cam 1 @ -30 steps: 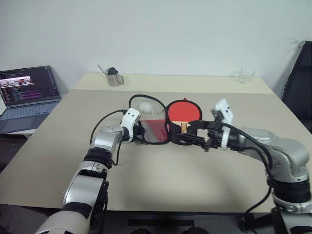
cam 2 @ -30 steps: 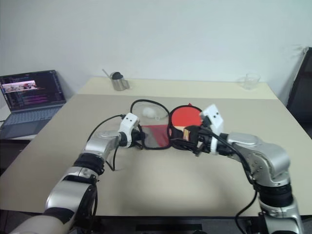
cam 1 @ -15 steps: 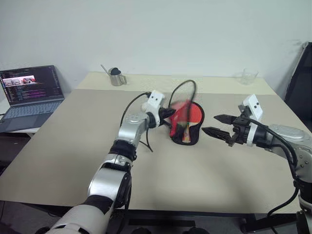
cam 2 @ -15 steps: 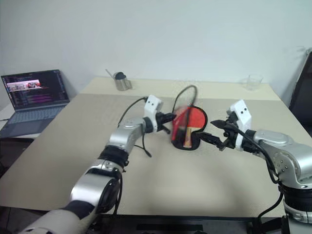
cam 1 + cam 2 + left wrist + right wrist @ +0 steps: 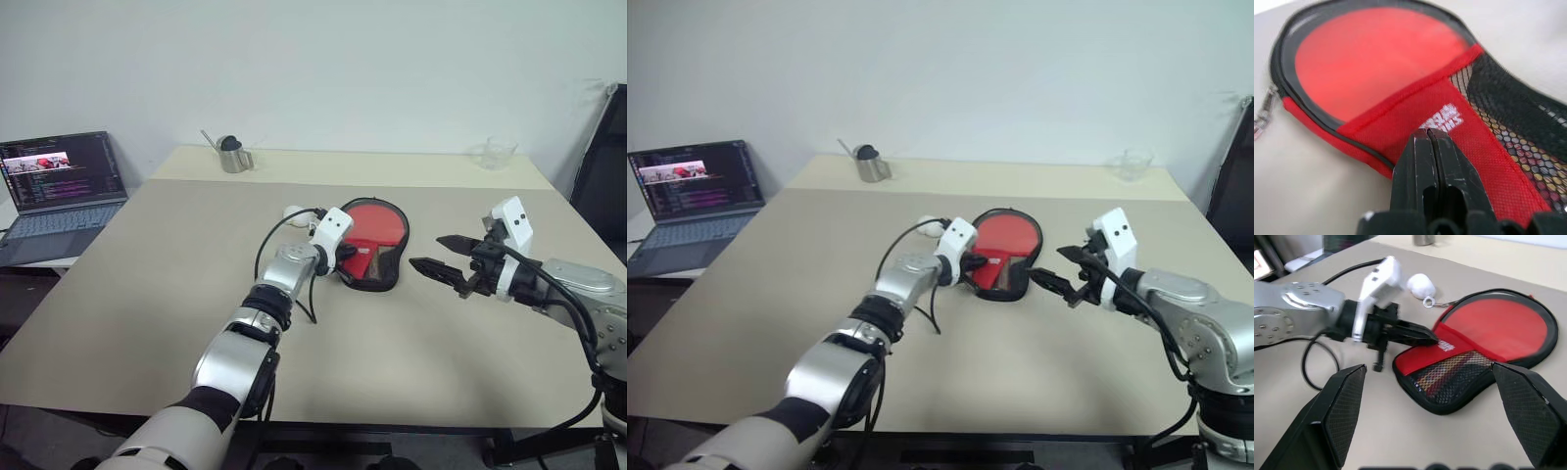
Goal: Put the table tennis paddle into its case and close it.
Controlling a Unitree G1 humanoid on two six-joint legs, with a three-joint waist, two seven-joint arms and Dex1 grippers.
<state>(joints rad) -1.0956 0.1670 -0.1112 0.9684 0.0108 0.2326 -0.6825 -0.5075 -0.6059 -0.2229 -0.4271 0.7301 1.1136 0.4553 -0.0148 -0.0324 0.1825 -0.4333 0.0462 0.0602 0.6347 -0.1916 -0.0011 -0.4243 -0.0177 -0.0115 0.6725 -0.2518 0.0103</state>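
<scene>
Red case (image 5: 1476, 350) | at shut left gripper's (image 5: 1431, 339) tips | right gripper (image 5: 436, 264) agape, apart

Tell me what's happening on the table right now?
The case lies folded shut on the table, black mesh side up, with the paddle showing red through its round window. The left tool, shut, presses its tips on the case's red band by the white logo. The right tool hangs open beside the case, holding nothing. A zip pull shows at the case's edge; whether the zip is done up I cannot tell.
</scene>
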